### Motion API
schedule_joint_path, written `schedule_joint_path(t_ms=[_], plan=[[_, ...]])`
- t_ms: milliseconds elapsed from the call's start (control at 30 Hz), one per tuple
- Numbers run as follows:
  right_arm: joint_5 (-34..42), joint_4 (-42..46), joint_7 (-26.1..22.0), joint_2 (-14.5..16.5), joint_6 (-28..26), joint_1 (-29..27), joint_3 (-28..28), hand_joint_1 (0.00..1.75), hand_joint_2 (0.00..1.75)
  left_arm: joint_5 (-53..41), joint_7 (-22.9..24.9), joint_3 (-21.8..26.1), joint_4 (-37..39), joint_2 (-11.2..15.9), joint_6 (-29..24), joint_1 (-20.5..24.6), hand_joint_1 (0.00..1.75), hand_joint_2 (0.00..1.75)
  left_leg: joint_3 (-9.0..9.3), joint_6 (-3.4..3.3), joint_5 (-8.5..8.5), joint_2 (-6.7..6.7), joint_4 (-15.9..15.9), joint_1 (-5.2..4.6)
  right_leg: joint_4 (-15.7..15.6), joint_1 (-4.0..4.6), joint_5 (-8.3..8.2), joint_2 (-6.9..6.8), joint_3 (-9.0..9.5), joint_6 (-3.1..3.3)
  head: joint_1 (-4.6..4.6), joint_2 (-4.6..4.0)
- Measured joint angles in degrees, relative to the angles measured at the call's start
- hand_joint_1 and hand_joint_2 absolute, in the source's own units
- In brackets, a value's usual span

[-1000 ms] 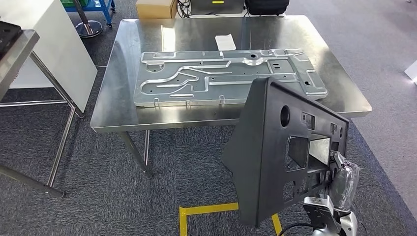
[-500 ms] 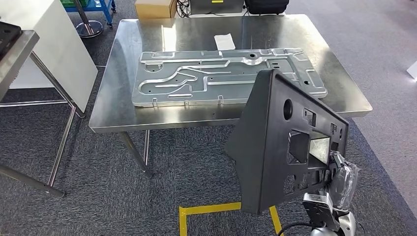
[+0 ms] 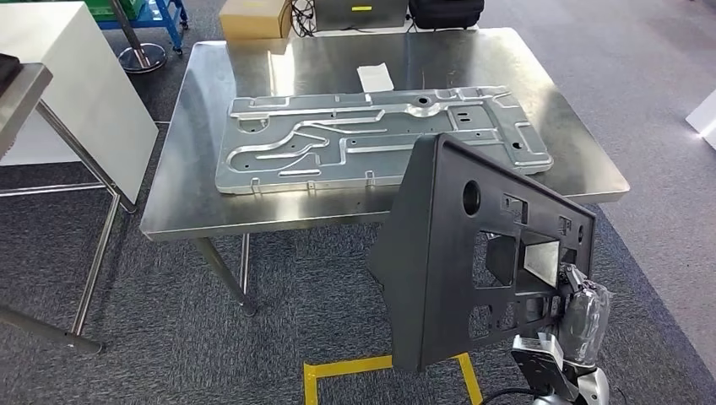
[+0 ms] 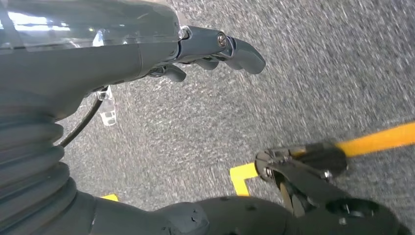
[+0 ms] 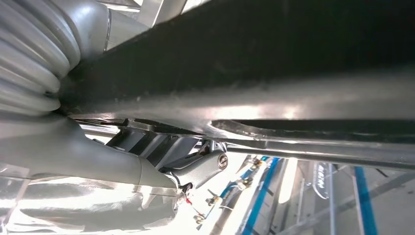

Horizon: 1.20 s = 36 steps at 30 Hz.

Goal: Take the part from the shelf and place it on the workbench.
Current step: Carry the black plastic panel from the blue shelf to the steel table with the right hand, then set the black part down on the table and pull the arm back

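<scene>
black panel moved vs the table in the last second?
Cannot tell. The whole head view shifted, so the camera moved. The black panel, held by the right robot hand, overlaps the same near-right stretch of the table edge.

I see a matte black part (image 3: 447, 261) with cut-out holes, in front of the shiny silver desk (image 3: 173, 198). On the desk lies a pale grey metal plate (image 3: 338, 143) with raised channel patterns, and behind the plate a white paper (image 3: 375, 77). Below the part, yellow tape (image 3: 346, 371) marks the speckled dark grey carpet (image 3: 169, 337). My right hand (image 3: 578, 312) is grey under clear glossy wrap.
</scene>
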<state>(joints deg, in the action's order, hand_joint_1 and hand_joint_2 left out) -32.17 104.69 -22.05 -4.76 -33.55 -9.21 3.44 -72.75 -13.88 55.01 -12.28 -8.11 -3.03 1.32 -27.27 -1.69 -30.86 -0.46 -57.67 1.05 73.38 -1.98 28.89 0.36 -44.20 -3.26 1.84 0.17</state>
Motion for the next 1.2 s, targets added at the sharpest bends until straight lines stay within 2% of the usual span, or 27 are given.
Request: schedule_joint_path(t_ms=[67, 100, 167, 233, 267, 333, 367, 400, 433, 467, 500, 533, 567, 633, 667, 700, 767, 833, 867, 900, 967, 1000, 1033, 1067, 1100, 1167, 1200], plan=[[0.0, -0.1, 0.0, 0.0, 0.0, -0.1, 0.0, 1.75, 1.75, 0.1, 0.0, 0.2, 0.0, 0.0, 0.3, -0.1, 0.00, 1.75, 1.79, 1.04, -1.40, 0.28, 0.0, 0.65, -7.1, -0.60, -4.33, -0.71, 2.45, -0.68, 0.13, -0.01], [0.0, -0.2, 0.0, 0.0, 0.0, 0.0, 0.0, 1.75, 1.75, 0.1, 0.0, 0.3, 0.0, 0.0, 0.4, 0.0, 0.00, 1.75, 2.61, 1.58, -2.06, 0.38, 0.1, 0.89, -10.3, -0.58, -5.66, -1.10, 3.55, -0.70, 0.32, 0.00], [-0.1, -0.4, 0.0, 0.0, 0.0, -0.1, 0.1, 1.75, 1.75, 0.2, 0.0, 0.5, 0.0, 0.1, 0.4, 0.2, 0.00, 1.75, 3.88, 2.75, -2.76, 0.65, 0.9, 0.88, -13.3, -0.18, -6.59, -1.38, 4.50, 0.34, 0.62, 0.00], [-0.1, -0.5, 0.0, 0.0, 0.0, -0.2, 0.1, 1.75, 1.75, 0.3, 0.0, 0.7, 0.0, 0.1, 0.4, 0.4, 0.00, 1.75, 4.45, 3.80, -1.61, 0.80, 0.5, 0.81, -13.6, 0.12, -5.28, -0.89, 5.48, 2.08, 0.52, -0.01], [-0.1, -0.5, 0.0, 0.0, 0.0, -0.2, 0.1, 1.75, 1.75, 0.4, 0.0, 0.8, 0.0, 0.1, 0.4, 0.4, 0.00, 1.75, 3.87, 4.10, -0.30, 0.80, -1.6, 0.91, -14.0, 0.09, -4.68, -0.68, 6.51, 2.75, 0.37, -0.01], [-0.2, -0.5, 0.0, 0.0, -0.1, -0.2, 0.1, 1.75, 1.75, 0.6, 0.0, 1.0, 0.0, 0.1, 0.4, 0.6, 0.00, 1.75, -0.47, 4.09, 1.68, 0.73, -8.9, 0.98, -14.7, 0.36, -3.27, -0.52, 9.21, 3.81, -0.22, 0.00], [-0.3, -0.5, 0.0, 0.0, -0.1, -0.3, 0.1, 1.75, 1.75, 0.7, 0.0, 1.1, 0.0, 0.1, 0.4, 0.6, 0.00, 1.75, -3.41, 3.90, 1.28, 0.70, -12.8, 0.90, -15.2, 0.59, -2.40, -0.50, 10.65, 4.25, -0.44, 0.00], [-0.3, -0.5, 0.0, 0.0, -0.1, -0.2, 0.1, 1.75, 1.75, 0.7, 0.0, 1.2, 0.0, 0.1, 0.4, 0.6, 0.00, 1.75, -6.32, 3.67, -0.52, 0.69, -15.5, 0.68, -15.6, 0.90, -1.52, -0.40, 12.12, 4.57, -0.59, 0.00], [-0.3, -0.5, 0.0, 0.0, 0.0, -0.3, 0.1, 1.75, 1.75, 0.6, 0.0, 1.4, 0.0, 0.1, 0.4, 0.4, 0.00, 1.75, -8.85, 3.36, -3.20, 0.69, -16.9, 0.43, -16.0, 1.24, -0.59, -0.24, 13.65, 4.87, -0.68, 0.00], [-0.3, -0.5, 0.0, 0.0, 0.0, -0.3, 0.1, 1.75, 1.75, 0.6, 0.0, 1.5, 0.0, 0.1, 0.4, 0.3, 0.00, 1.75, -10.88, 2.94, -5.88, 0.67, -17.0, 0.11, -16.3, 1.59, 0.38, 0.00, 15.26, 5.08, -0.82, 0.00], [-0.4, -0.5, 0.0, 0.0, 0.0, -0.3, 0.1, 1.75, 1.75, 0.6, 0.0, 1.6, 0.0, 0.1, 0.5, 0.0, 0.00, 1.75, -12.50, 2.35, -7.56, 0.62, -15.8, -0.22, -16.7, 2.00, 1.42, 0.25, 16.95, 5.29, -0.93, 0.00], [-0.4, -0.5, 0.0, 0.0, 0.0, -0.4, 0.1, 1.75, 1.75, 0.6, -0.1, 1.8, 0.0, 0.1, 0.5, -0.2, 0.00, 1.75, -13.69, 1.57, -7.14, 0.53, -13.6, -0.60, -17.0, 2.43, 2.48, 0.46, 18.66, 5.43, -1.05, 0.00], [-0.4, -0.5, 0.1, 0.0, 0.0, -0.5, 0.1, 1.75, 1.75, 0.7, -0.1, 2.0, 0.0, 0.2, 0.6, -0.4, 0.00, 1.75, -14.54, 0.57, -3.68, 0.32, -10.5, -1.11, -17.2, 2.64, 3.57, 0.63, 20.16, 5.58, -1.06, -0.01], [-0.6, -0.6, 0.1, 0.0, 0.0, -0.8, 0.1, 1.75, 1.75, 0.7, -0.2, 2.4, 0.0, 0.4, 0.6, -0.8, 0.00, 1.75, -15.11, -0.95, 7.13, -0.61, -4.4, -2.44, -17.2, 3.00, 5.92, 1.19, 22.65, 5.43, -0.62, -0.01], [-0.8, -0.7, 0.2, 0.1, 0.0, -0.9, 0.1, 1.75, 1.75, 0.8, -0.2, 2.5, 0.0, 0.5, 0.6, -0.9, 0.00, 1.75, -14.87, -1.21, 10.98, -1.02, -2.9, -3.01, -17.2, 2.90, 7.01, 1.49, 23.70, 5.26, -0.44, -0.01], [-1.0, -0.7, 0.2, 0.1, 0.0, -1.0, 0.1, 1.75, 1.75, 0.8, -0.2, 2.6, 0.0, 0.6, 0.5, -0.8, 0.00, 1.75, -14.36, -1.22, 12.34, -1.27, -2.3, -3.41, -16.7, 2.92, 7.52, 1.74, 24.44, 4.98, -0.30, 0.00], [-1.2, -0.6, 0.2, 0.1, 0.0, -1.1, 0.1, 1.75, 1.75, 0.8, -0.2, 2.6, 0.0, 0.5, 0.5, -0.3, 0.00, 1.75, -12.86, -1.52, 11.39, -1.12, -2.2, -3.49, -12.7, 2.63, 5.83, 1.66, 23.19, 4.44, -0.56, 0.00], [-1.4, -0.5, 0.3, 0.1, 0.0, -1.1, 0.1, 1.75, 1.75, 0.9, -0.5, 2.7, 0.0, 0.5, 0.5, 0.4, 0.00, 1.75, -11.28, -2.17, 10.56, -0.93, -1.2, -3.08, -5.0, 2.46, 3.49, 1.03, 18.30, 3.69, -0.55, 0.00], [-1.5, -0.5, 0.4, 0.1, 0.0, -1.2, 0.1, 1.75, 1.75, 1.1, -0.6, 2.8, 0.0, 0.5, 0.4, 0.5, 0.00, 1.75, -10.54, -2.27, 10.03, -0.89, -0.8, -2.82, -1.8, 2.25, 4.12, 0.69, 15.76, 3.29, -0.47, 0.00], [-1.7, -0.5, 0.6, 0.1, 0.1, -1.2, 0.0, 1.75, 1.75, 1.2, -0.8, 2.9, 0.0, 0.5, 0.4, 0.5, 0.00, 1.75, -9.77, -2.23, 9.41, -0.88, -0.6, -2.55, 0.0, 1.97, 6.20, 0.46, 13.55, 2.81, -0.41, 0.00], [-2.4, -0.7, 1.4, 0.0, 0.5, -1.2, -0.1, 1.75, 1.75, 1.3, -1.0, 3.2, 0.0, 0.5, 0.5, 0.5, 0.00, 1.75, -8.17, -1.70, 8.00, -0.94, -0.4, -2.04, 0.4, 1.21, 11.46, 0.25, 10.55, 1.87, -0.41, 0.00], [-2.9, -0.9, 2.0, 0.0, 1.0, -1.1, -0.1, 1.75, 1.75, 1.3, -1.1, 3.4, 0.0, 0.5, 0.6, 0.5, 0.00, 1.75, -7.34, -1.39, 7.26, -0.97, -0.5, -1.76, -0.7, 0.86, 12.74, 0.15, 9.75, 1.47, -0.41, 0.00], [-3.6, -1.1, 2.7, -0.1, 1.5, -0.9, -0.2, 1.75, 1.75, 1.3, -1.2, 3.6, 0.0, 0.5, 0.6, 0.5, 0.00, 1.75, -6.45, -1.05, 6.50, -1.00, -0.6, -1.47, -2.8, 0.55, 11.93, 0.06, 9.46, 1.07, -0.40, 0.00], [-4.6, -1.4, 3.7, -0.2, 2.1, -0.6, -0.2, 1.75, 1.75, 1.3, -1.3, 3.7, 0.0, 0.4, 0.7, 0.5, 0.00, 1.75, -5.57, -0.69, 5.74, -1.00, -0.7, -1.19, -5.9, 0.26, 9.04, 0.00, 9.56, 0.69, -0.39, 0.00], [-6.0, -1.8, 4.8, -0.3, 2.8, -0.1, -0.1, 1.75, 1.75, 1.3, -1.3, 3.8, 0.0, 0.4, 0.7, 0.4, 0.00, 1.75, -4.72, -0.28, 5.02, -1.00, -0.9, -1.02, -9.1, 0.05, 4.82, -0.15, 9.71, 0.43, -0.33, 0.00], [-10.6, -3.4, 8.3, -0.9, 5.2, 1.9, 0.3, 1.75, 1.75, 0.8, -1.4, 3.9, 0.0, 0.4, 0.9, 0.5, 0.00, 1.75, -4.08, 0.58, 3.92, -0.95, -1.1, -0.91, -13.1, 0.14, -1.18, -0.30, 9.92, 0.88, -0.20, 0.00], [-13.9, -4.8, 10.7, -1.3, 7.1, 3.7, 0.9, 1.75, 1.75, 0.4, -1.4, 4.0, 0.0, 0.4, 1.0, 0.6, 0.00, 1.75, -4.13, 1.03, 3.65, -0.81, -1.3, -0.99, -13.6, 0.21, -2.34, -0.23, 9.81, 1.43, -0.16, 0.00]])
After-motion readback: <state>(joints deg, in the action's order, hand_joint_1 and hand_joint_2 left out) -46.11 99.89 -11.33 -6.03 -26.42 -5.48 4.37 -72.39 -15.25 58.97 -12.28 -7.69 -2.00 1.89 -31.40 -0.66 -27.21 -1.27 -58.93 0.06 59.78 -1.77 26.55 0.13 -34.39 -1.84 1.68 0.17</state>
